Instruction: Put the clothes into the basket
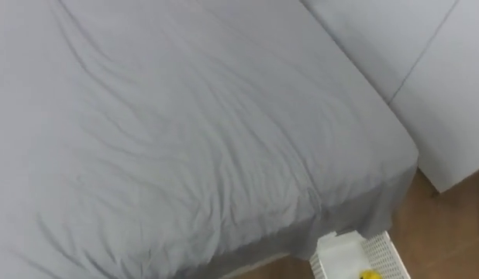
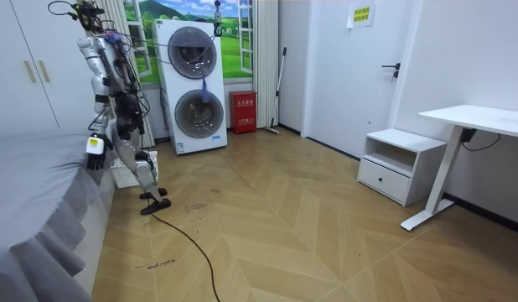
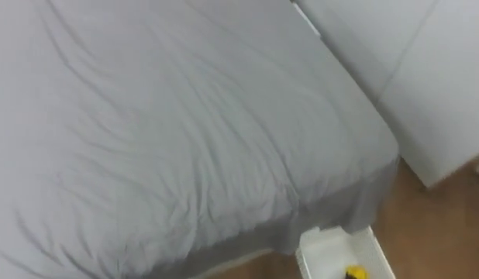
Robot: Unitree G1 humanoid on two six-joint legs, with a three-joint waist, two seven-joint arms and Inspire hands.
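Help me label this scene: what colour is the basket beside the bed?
White basket, clearest in the right eye view, with something yellow inside.

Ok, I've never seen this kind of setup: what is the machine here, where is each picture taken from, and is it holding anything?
It is a humanoid robot on two legs, with two five-fingered hands. The two eye views come from a stereo camera on its head, looking down: both show one scene, a grey bed with a wrinkled sheet, a white wardrobe beyond it, and at the bottom edge a white basket with something yellow inside. The room view comes from a camera standing off in the room: there the robot stands by the bed, with stacked washers behind it. What looks like its left hand hangs at the bed's edge, too small to tell whether it holds anything.
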